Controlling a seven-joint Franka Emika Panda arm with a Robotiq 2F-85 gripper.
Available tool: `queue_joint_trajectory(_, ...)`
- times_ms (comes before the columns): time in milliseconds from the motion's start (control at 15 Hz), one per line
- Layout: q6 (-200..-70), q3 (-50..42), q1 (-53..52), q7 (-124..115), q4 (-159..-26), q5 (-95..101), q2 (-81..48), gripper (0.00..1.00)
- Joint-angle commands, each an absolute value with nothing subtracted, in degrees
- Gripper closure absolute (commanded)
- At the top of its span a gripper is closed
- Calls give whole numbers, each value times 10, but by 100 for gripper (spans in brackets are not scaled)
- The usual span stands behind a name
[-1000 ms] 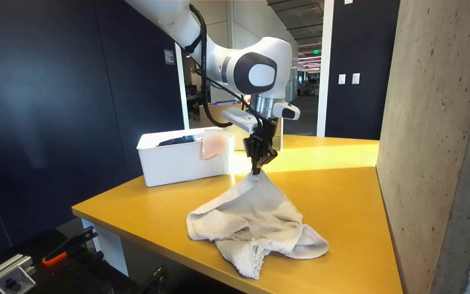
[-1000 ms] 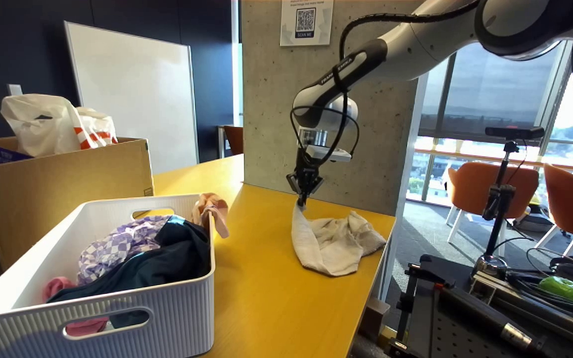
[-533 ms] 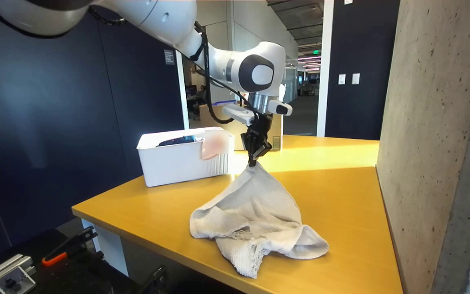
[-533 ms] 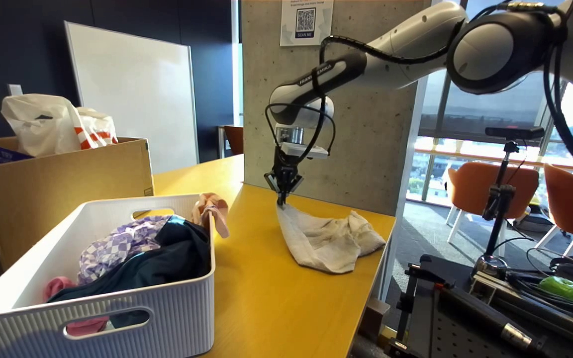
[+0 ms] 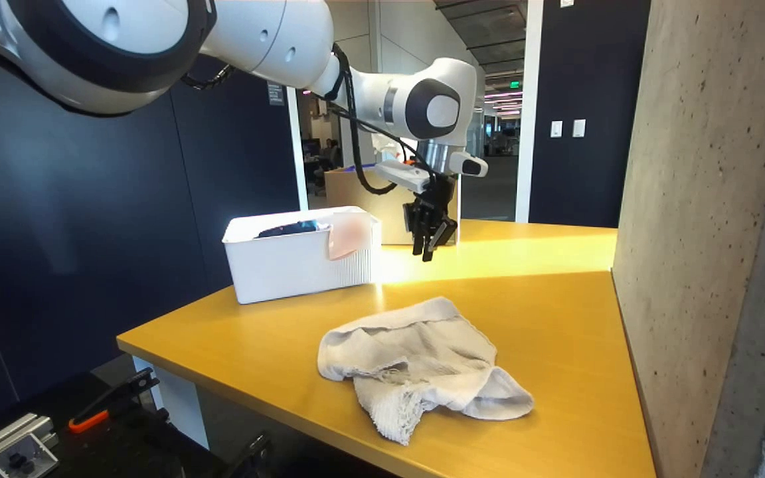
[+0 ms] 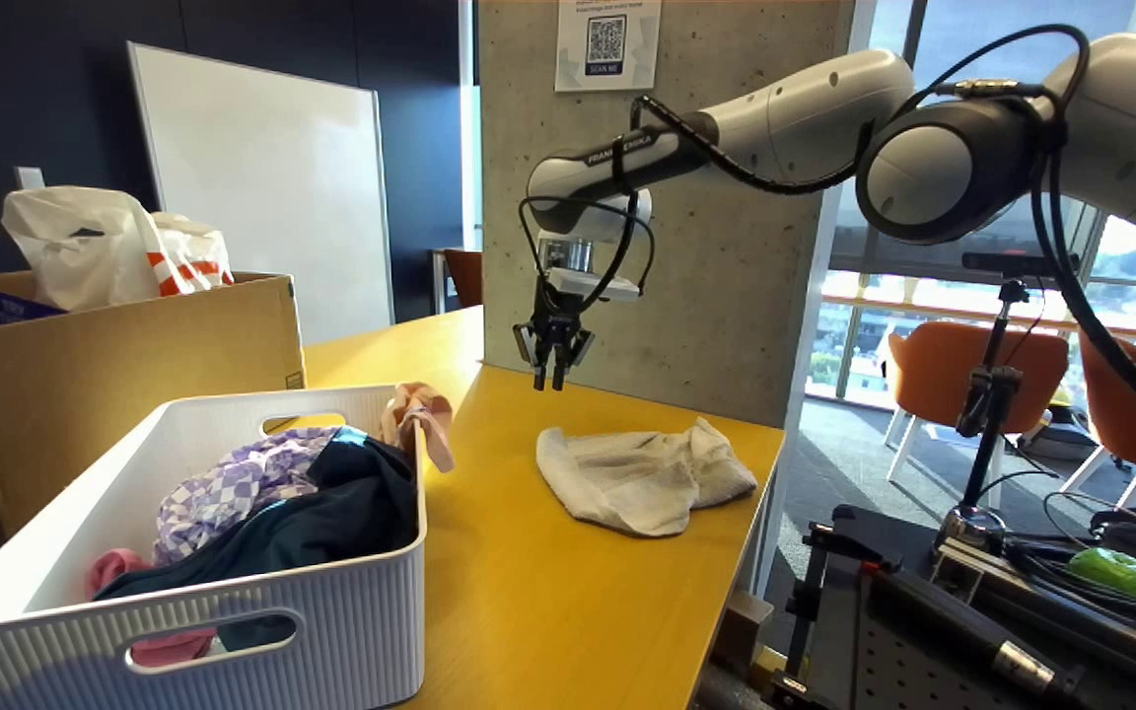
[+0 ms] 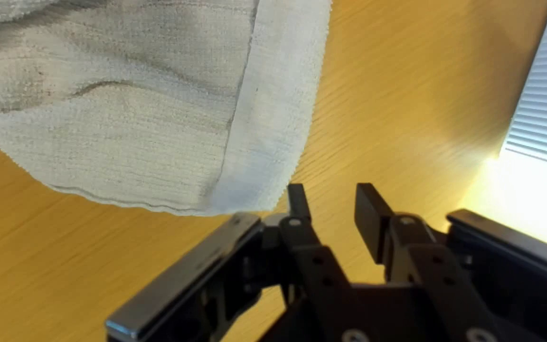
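Observation:
My gripper (image 5: 422,255) is open and empty above the table, also in an exterior view (image 6: 548,383). In the wrist view the gripper (image 7: 331,191) has a gap between its finger pads (image 7: 368,223), with bare table seen through it. An off-white cloth (image 5: 416,355) lies crumpled on the yellow table, below the gripper and apart from it. The cloth also shows in an exterior view (image 6: 627,483), and in the wrist view the cloth (image 7: 159,118) has its hemmed corner beside the left fingertip in the picture. Its near part has a frayed edge.
A white basket (image 6: 361,602) with clothes stands on the table (image 5: 542,332); a peach cloth (image 6: 418,424) hangs over its rim. A cardboard box (image 6: 134,385) with bags stands behind it. A concrete pillar (image 5: 708,199) borders the table.
My gripper held the cloth's raised corner and drew it toward the basket side. Now it has opened and risen slightly, and the corner has dropped onto the table.

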State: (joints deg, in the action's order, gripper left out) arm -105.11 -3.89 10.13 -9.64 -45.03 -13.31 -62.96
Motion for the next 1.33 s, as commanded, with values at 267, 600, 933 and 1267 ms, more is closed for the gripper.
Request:
queue_joint_trajectory(267, -972, -65, 108, -123, -488, -127, -573, 7)
queue_joint_trajectory(600, -978, -81, 100, -125, -623, -128, -511, 0)
queue_joint_trajectory(933, -1088, -79, 93, -91, -746, -126, -495, 0)
queue_joint_trajectory(1267, -1241, -65, 82, -69, -849, -103, -491, 0)
